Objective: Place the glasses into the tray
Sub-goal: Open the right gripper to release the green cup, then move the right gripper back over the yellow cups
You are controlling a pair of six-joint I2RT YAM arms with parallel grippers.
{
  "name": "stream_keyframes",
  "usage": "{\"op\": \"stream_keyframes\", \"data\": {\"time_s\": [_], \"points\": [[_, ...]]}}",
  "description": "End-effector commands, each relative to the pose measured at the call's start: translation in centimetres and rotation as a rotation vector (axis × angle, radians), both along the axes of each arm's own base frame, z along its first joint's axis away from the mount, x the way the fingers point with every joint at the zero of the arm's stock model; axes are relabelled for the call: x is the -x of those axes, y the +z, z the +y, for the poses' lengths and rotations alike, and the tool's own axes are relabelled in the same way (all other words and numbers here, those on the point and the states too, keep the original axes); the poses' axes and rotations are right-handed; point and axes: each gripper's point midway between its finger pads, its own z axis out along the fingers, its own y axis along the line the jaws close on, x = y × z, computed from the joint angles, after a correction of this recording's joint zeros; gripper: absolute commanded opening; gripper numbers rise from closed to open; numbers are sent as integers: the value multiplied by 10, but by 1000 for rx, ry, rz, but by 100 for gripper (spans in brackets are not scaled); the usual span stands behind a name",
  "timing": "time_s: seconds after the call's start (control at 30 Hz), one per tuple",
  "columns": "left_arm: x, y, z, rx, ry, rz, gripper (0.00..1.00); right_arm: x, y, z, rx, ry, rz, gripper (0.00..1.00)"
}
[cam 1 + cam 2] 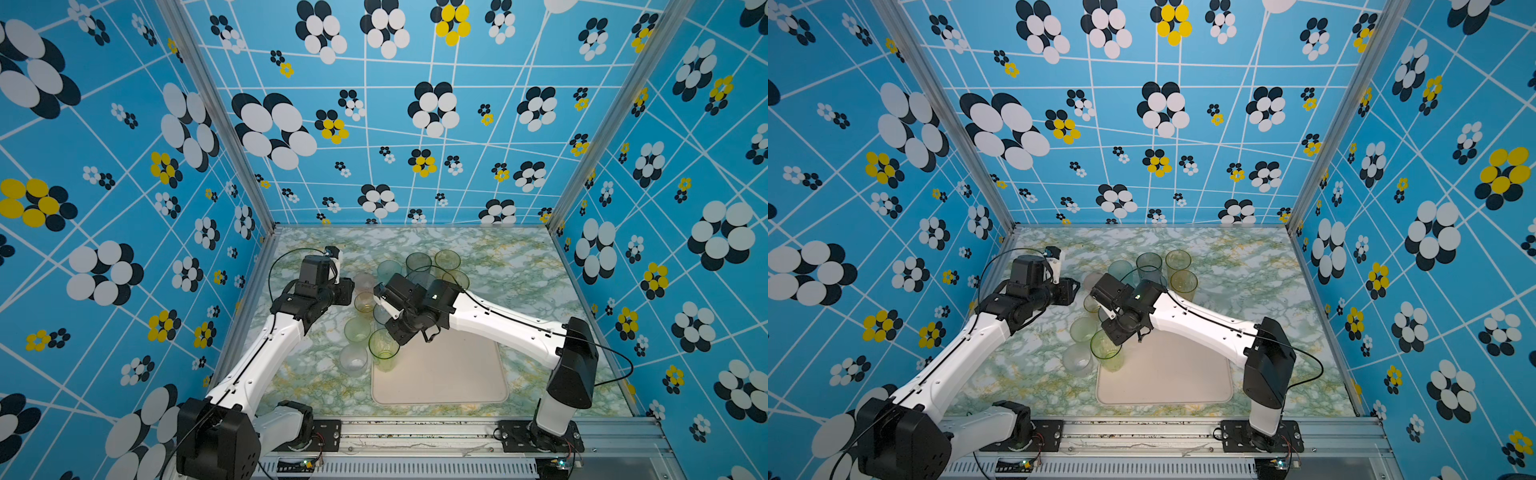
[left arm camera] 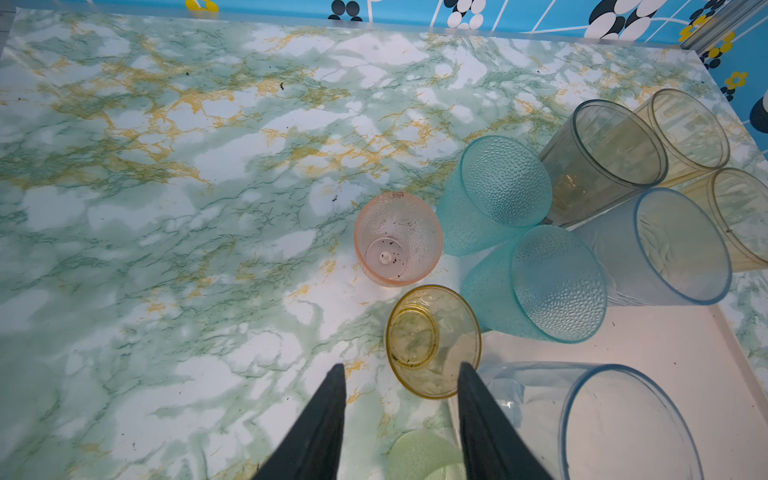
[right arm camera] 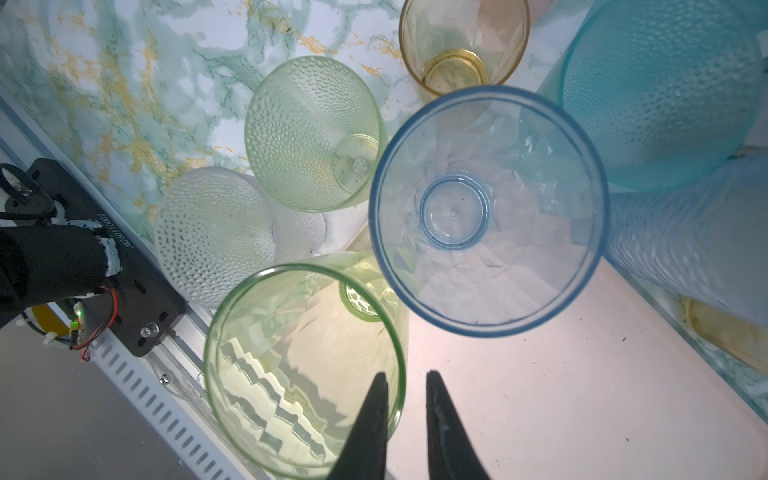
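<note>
table [image 1: 519,282] marbled | tray [image 1: 449,374] near edge, right of centre | other glasses [image 1: 446,259] clustered beyond and left of tray | green glass [image 1: 383,348] upright just inside tray's left edge | right gripper [image 3: 406,373] jaws slightly parted astride its rim | left gripper [image 2: 402,365] parted, empty, near amber glass [image 2: 432,340]

In both top views the right arm [image 1: 490,316] covers the far edge of the tray [image 1: 449,374] and parts of some glasses [image 1: 417,266]. Only a bit of the blue glass [image 1: 380,313] peeks out from under it. In the left wrist view the pale green glass [image 2: 419,455] is cut off by the picture's edge. In the right wrist view the teal glass [image 3: 665,91] and the tall green glass [image 3: 291,374] run off the edge.
</note>
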Motion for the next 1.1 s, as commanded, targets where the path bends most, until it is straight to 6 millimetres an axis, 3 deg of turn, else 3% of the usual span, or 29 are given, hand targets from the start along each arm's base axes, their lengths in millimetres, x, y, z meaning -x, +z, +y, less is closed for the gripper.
{"op": "stream_keyframes", "data": {"time_s": [0.0, 0.23, 0.37, 0.5, 0.6, 0.8, 0.93, 1.07], "points": [[-1, 6, 2, -5, -8, -9, 45, 2, 12, -10, -13, -21, -20, 20], [0, 7, 5, -20, 5, -17, 44, -5, 30, -30, -16, -70, -95, 23], [1, 8, 8, -30, 14, -24, 44, -34, 53, -62, -17, -198, -190, 26], [2, 9, 9, -34, 21, -33, 44, -72, 64, -109, -32, -372, -220, 27], [2, 8, 9, -38, 24, -38, 44, -98, 66, -145, -21, -475, -228, 28], [1, 4, 11, -49, 30, -51, 44, -132, 61, -197, -3, -610, -204, 28], [0, 0, 12, -61, 30, -45, 44, -146, 47, -218, 1, -660, -147, 28], [-2, -1, 12, -62, 30, -43, 44, -154, 33, -221, 9, -657, -96, 27]]}}
